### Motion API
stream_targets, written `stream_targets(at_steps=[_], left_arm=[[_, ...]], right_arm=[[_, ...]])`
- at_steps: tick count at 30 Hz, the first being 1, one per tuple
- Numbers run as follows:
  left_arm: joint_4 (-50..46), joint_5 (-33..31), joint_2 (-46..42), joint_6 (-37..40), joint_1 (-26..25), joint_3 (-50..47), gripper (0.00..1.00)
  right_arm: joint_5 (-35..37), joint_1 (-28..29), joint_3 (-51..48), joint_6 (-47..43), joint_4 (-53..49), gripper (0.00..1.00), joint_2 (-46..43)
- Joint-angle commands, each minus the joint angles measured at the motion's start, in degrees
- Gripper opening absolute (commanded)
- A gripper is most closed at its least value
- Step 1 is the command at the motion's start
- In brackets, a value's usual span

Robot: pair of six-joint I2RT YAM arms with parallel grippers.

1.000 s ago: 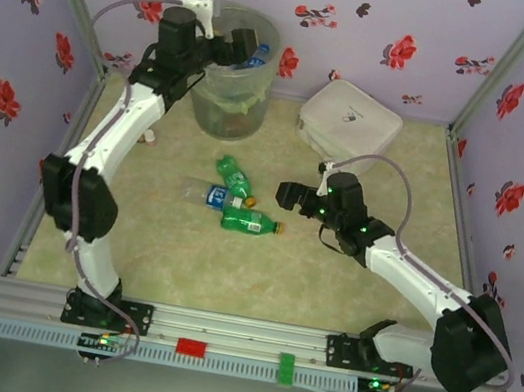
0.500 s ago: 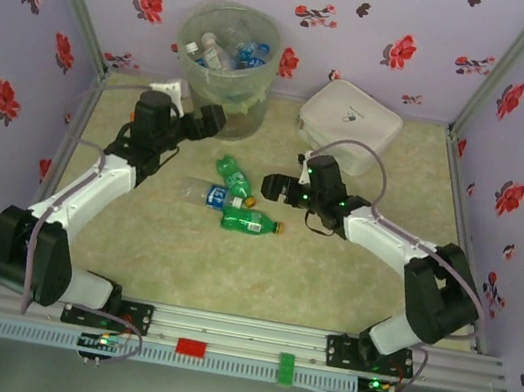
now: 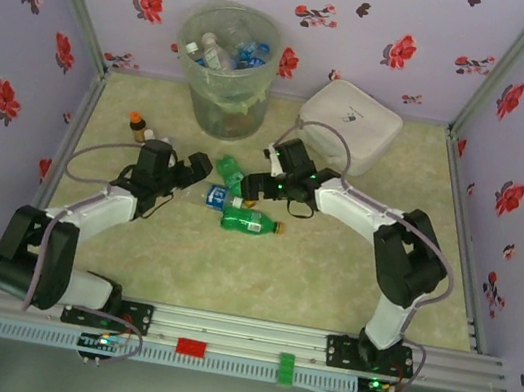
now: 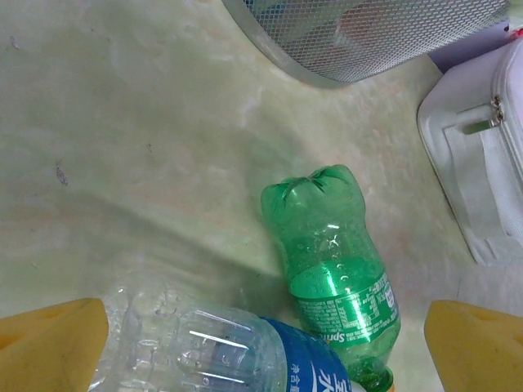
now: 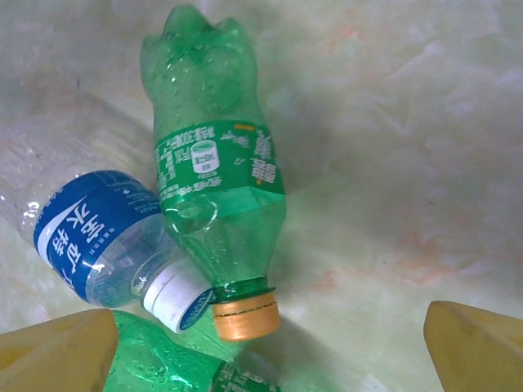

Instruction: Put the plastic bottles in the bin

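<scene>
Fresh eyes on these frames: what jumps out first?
Three bottles lie heaped in the middle of the table: a green bottle, a second green bottle and a clear bottle with a blue label. The left gripper and right gripper sit open on either side of them. At the back wall stands the bin with more bottles inside, and a flat white box lies to its right.

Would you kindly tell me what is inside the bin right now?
Inside the bin, several clear plastic bottles with blue labels and white caps lie piled together. Whatever lies beneath them, and the bottom, is covered by the pile.
</scene>
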Motion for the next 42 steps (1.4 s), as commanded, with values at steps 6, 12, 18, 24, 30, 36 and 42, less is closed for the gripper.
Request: stream_targets(at_steps=[6,12,18,24,30,36,42], left_arm=[[6.96,0.7,2.01,-4.42,0.43,-0.21,1.0],[9.24,1.94,3.18,-3.16,0.63,0.17,1.0],[3.98,5.14,8.13,-1.98,2.27,5.21,1.0],[-0.81,6.68,12.79,-3.75,2.34,9.52,1.0],[-3.64,6.09,16.22,-5.79,2.37,14.78,1.0],[-6.68,5.49,17.21,-5.55,2.06,21.1,1.0],[-5.01,4.79,16.04,-5.14,0.76,22.53,1.0]], right_arm=[[1.89,2.04,10.99,-3.37,-4.22,0.94,8.93],[3.16,2.59,17.61,-1.69,-4.28,0.89,16.55],[8.61,4.05,21.0,-0.9,-4.29,0.81,21.55],[11.13,4.6,22.54,-0.04,-5.03,0.72,25.6],[13.48,5.01,23.81,-0.4,-4.56,0.56,26.56],[15.23,5.29,22.98,-0.81,-4.8,0.43,25.59],[13.9,5.24,19.38,-0.46,-1.64,0.34,22.24]])
